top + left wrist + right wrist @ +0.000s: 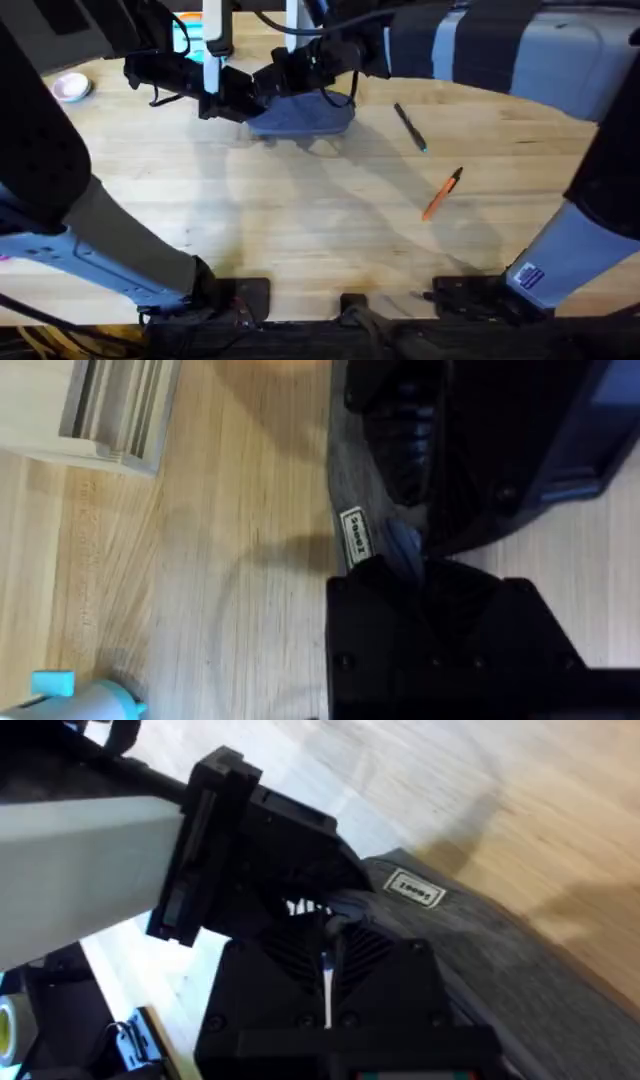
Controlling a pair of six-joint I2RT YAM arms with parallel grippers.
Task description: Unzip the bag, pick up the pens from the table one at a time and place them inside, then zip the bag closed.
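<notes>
Grey-blue fabric bag (300, 118) with a small white label; both grippers' fingers are shut.

On the tabletop: a small round pink-white dish (71, 87) at far left, two pens at the right, a slatted wooden block (115, 410) nearby.

The table (300, 230) was pale planked wood with visible grain, faintly glossy; the bag (520, 960), just beyond the right gripper (325, 935), was matt woven cloth.
</notes>
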